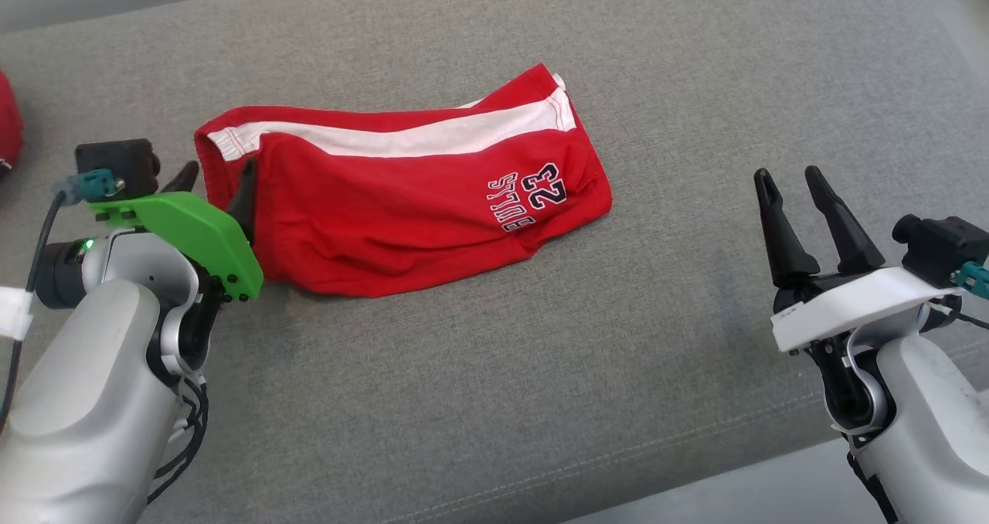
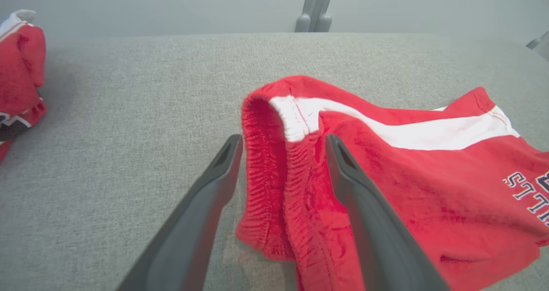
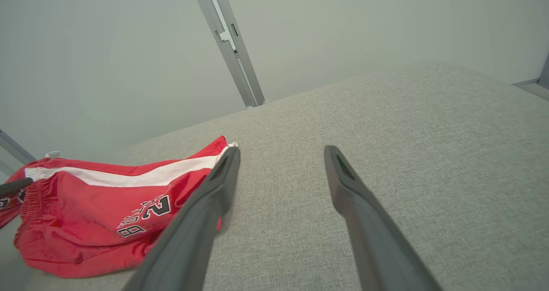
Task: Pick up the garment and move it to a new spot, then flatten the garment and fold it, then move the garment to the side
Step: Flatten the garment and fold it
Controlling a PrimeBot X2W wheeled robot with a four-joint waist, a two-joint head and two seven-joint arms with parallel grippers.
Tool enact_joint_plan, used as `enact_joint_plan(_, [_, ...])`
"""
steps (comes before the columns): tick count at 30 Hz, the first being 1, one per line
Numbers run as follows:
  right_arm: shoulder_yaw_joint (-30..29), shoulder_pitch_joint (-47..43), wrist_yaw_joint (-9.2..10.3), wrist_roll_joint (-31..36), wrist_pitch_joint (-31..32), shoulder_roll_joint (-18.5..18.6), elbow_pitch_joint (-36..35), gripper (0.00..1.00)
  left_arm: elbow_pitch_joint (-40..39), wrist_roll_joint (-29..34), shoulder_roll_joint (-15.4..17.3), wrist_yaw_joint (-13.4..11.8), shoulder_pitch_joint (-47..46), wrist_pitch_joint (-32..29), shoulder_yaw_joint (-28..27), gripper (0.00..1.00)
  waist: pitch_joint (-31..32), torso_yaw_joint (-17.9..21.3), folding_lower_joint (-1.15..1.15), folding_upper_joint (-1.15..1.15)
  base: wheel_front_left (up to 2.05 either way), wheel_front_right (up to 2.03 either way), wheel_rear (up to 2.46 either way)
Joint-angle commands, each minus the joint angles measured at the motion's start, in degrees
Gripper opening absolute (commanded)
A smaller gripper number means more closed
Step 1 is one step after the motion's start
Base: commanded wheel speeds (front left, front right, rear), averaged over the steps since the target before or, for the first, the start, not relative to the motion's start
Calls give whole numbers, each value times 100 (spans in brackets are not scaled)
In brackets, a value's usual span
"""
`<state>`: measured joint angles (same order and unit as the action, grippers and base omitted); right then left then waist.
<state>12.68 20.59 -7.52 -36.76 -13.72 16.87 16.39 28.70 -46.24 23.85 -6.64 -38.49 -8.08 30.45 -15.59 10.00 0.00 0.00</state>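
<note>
The garment (image 1: 402,207) is a pair of red shorts with a white side stripe and "BULLS 23" print, lying folded on the grey cushion (image 1: 541,400). My left gripper (image 1: 218,170) stands open at its left, waistband end. In the left wrist view the gathered waistband (image 2: 274,171) sits between the spread fingers of the left gripper (image 2: 284,143), which are not pinching it, and one finger lies over the red cloth. My right gripper (image 1: 788,175) is open over bare cushion, well right of the shorts (image 3: 85,205), with nothing between its fingers (image 3: 214,196).
Another red piece of clothing (image 1: 8,130) lies at the cushion's far left edge (image 2: 19,68). A grey metal post (image 3: 231,46) rises behind the cushion against a pale wall. The cushion's front edge (image 1: 773,447) runs across the lower right.
</note>
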Motion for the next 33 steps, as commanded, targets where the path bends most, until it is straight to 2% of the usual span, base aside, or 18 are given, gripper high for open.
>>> enact_joint_plan(1, [-40, 80, 6, 60, -17, -20, 57, 100, -144, 43, 59, -42, 170, 185, -58, 100, 82, -116, 0, 0, 0, 0, 0])
enact_joint_plan(7, [-259, 164, 5, 316, 68, -132, 307, 100, -928, 142, 155, -225, 908, 1031, -210, 100, 281, -406, 0, 0, 0, 0, 0])
enact_joint_plan(12, [-374, 180, 5, 506, 195, -207, 455, 100, -1449, 290, 131, -387, 1516, 1591, -178, 100, 428, -610, 0, 0, 0, 0, 0])
enact_joint_plan(16, [-467, 114, 5, 677, 314, -299, 600, 100, -1887, 565, -3, -627, 2124, 2087, -88, 100, 637, -831, 0, 0, 0, 0, 0])
enact_joint_plan(24, [-520, 98, 5, 839, 412, -405, 773, 100, -2192, 1044, -165, -978, 2677, 2312, -208, 100, 876, -1008, 0, 0, 0, 0, 0])
enact_joint_plan(29, [-507, 257, 5, 1005, 488, -480, 988, 100, -2255, 1341, -261, -1054, 2941, 2328, -369, 100, 953, -1087, 0, 0, 0, 0, 0])
enact_joint_plan(33, [-536, 375, 5, 1111, 523, -569, 1194, 100, -2286, 1495, -373, -1005, 3149, 2325, -556, 100, 976, -1158, 0, 0, 0, 0, 0])
